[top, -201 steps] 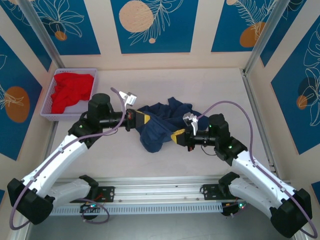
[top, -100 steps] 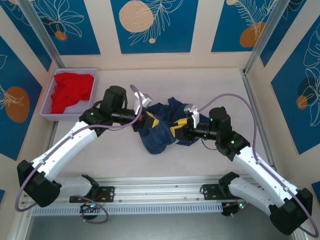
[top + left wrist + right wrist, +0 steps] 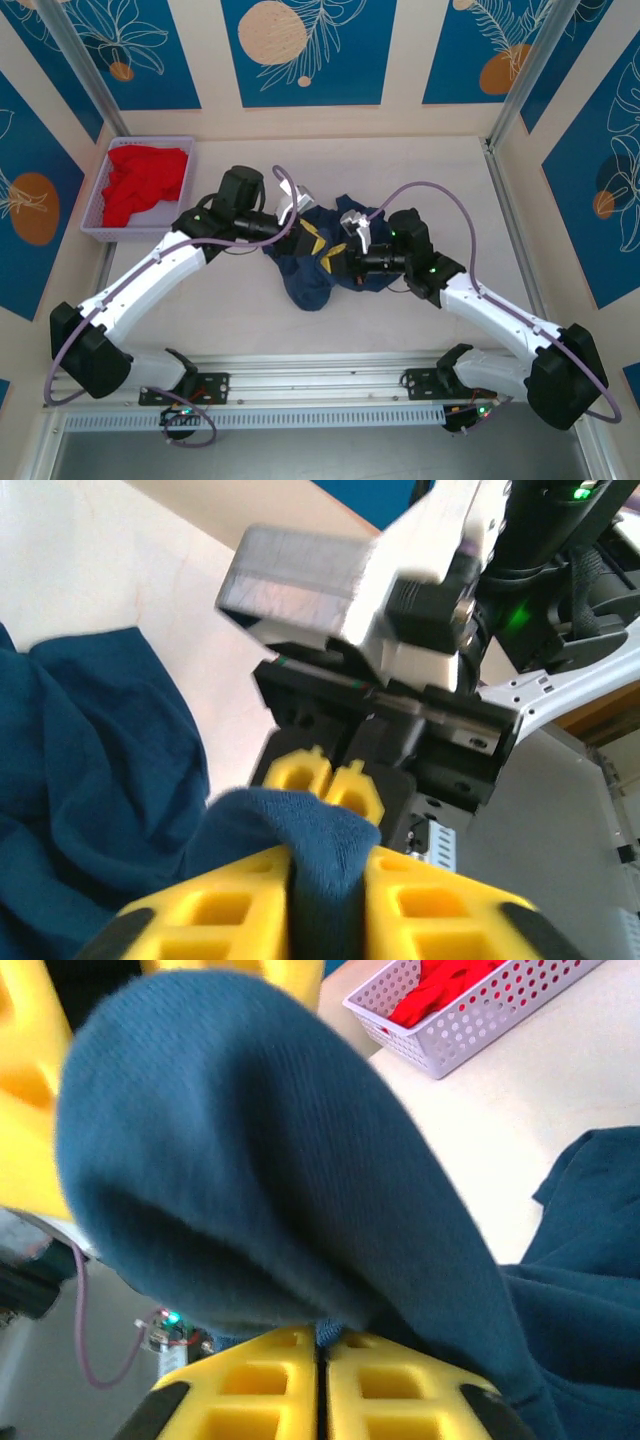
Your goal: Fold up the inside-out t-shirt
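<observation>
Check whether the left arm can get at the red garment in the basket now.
Probably not yet: left arm has its jaws pinching the t-shirt; table toward the basket looks free.

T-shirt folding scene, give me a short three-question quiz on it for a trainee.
1. True or false: the t-shirt lies spread flat on the table.
2. Where is the red garment? A: in the basket. B: under the t-shirt. C: touching the t-shirt.
3. Fill in: the right tool is shut on a fold of the ____.
Key: 1 false, it is bunched in a heap. 2 A. 3 t-shirt.
</observation>
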Motion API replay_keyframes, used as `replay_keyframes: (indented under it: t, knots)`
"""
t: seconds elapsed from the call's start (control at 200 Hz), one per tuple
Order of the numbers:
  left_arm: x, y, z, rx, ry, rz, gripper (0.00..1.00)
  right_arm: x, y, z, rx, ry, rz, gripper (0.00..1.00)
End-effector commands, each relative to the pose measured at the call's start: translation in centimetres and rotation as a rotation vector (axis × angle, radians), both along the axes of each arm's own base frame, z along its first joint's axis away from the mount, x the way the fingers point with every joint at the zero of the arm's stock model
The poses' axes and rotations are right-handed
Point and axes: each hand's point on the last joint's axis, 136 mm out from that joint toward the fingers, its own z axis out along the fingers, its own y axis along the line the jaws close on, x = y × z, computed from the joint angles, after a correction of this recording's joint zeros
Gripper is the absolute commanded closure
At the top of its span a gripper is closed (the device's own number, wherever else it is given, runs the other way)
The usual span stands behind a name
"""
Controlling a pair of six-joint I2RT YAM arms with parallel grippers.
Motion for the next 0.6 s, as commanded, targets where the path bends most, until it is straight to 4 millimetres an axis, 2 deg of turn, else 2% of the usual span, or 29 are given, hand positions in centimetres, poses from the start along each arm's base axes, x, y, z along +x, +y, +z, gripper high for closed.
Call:
replay_keyframes:
  t: [0.0, 0.13, 0.315, 0.42, 0.595]
  knots:
    - [0.2, -0.7, 2.0, -0.077, -0.015, -0.004, 0.69, 0.6, 0.5, 1.8, 0.104, -0.011, -0.041, 1.0]
    - [2.0, 0.6, 1.3, -0.051, -0.017, 0.132, 0.47, 1.4, -0.2, 2.7, 0.177, -0.014, -0.129, 1.0]
    - [4.7, 5.2, 0.3, 0.008, -0.047, 0.442, 0.23, 2.0, -1.4, 3.6, 0.226, -0.036, -0.224, 1.0]
    - [4.2, 7.3, -0.2, 0.01, -0.052, 0.537, 0.15, 2.6, -2.0, 3.7, 0.244, -0.035, -0.276, 1.0]
    - [2.8, 9.9, -2.2, 0.039, -0.029, 0.639, 0.12, 3.1, -2.4, 3.6, 0.269, -0.029, -0.321, 1.0]
